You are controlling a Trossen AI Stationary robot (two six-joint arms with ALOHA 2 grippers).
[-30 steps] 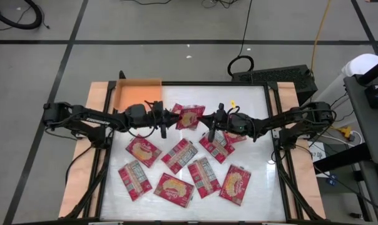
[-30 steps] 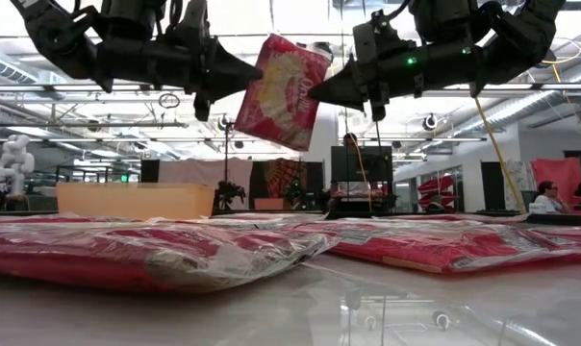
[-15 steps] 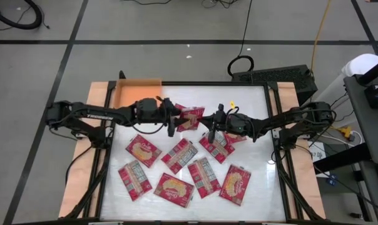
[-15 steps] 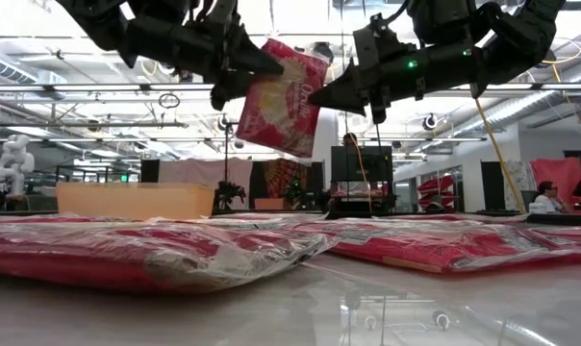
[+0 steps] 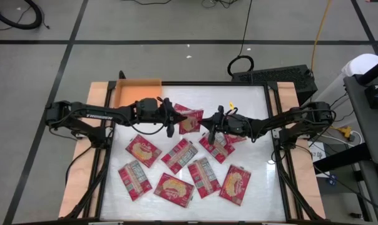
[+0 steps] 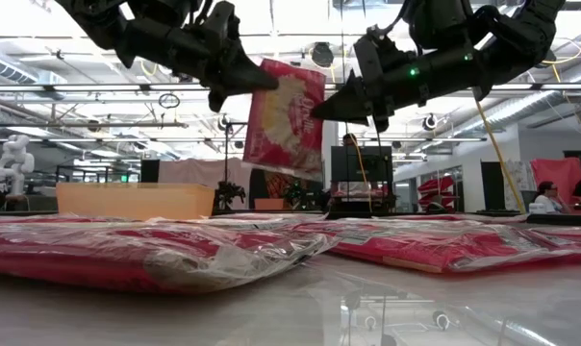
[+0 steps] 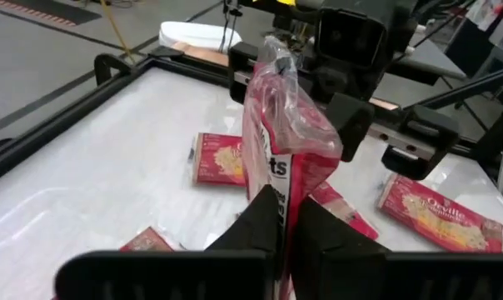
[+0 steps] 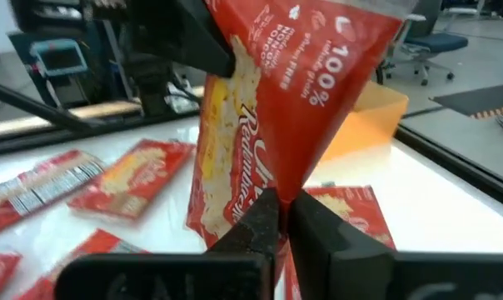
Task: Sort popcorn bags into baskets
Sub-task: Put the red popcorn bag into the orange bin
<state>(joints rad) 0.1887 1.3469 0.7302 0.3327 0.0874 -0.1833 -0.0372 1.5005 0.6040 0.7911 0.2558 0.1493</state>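
One red popcorn bag (image 5: 189, 119) hangs in the air above the table's middle, held between both grippers; in the low view this bag (image 6: 286, 120) stands nearly upright. My left gripper (image 5: 174, 119) is shut on its left side and my right gripper (image 5: 206, 125) is shut on its right side. Several other red bags (image 5: 179, 155) lie flat on the white table top. The orange tray (image 5: 137, 94) sits at the far left corner, with nothing showing in it. My left gripper (image 6: 269, 75) pinches the bag's upper left corner (image 6: 274, 82) between its two fingers, coming level from the table's left. The bag hangs below the fingers, lifted clear of the table. In the left wrist view the fingers (image 7: 264, 221) close on the bag's edge (image 7: 278, 187). My right gripper (image 6: 317, 111) pinches the bag's right edge (image 6: 313, 104) between its two fingers, coming level from the table's right. In the right wrist view the bag narrows to a corner (image 8: 278, 185) between the fingers (image 8: 260, 217). The bag is clear of the table.
Several bags (image 5: 204, 176) fill the near half of the table, two more (image 5: 217, 147) under the right arm. A black frame (image 5: 273, 125) borders the white surface, with wooden boards (image 5: 95, 106) outside it. Free room lies along the far edge (image 5: 239, 94). A person (image 6: 545, 197) sits far behind.
My left gripper has moved toward the table's right and reached the hanging bag, and it now has the bag's upper left corner. The bag, which slanted from my right gripper a second ago, has swung to nearly upright. My right gripper has come down a little.
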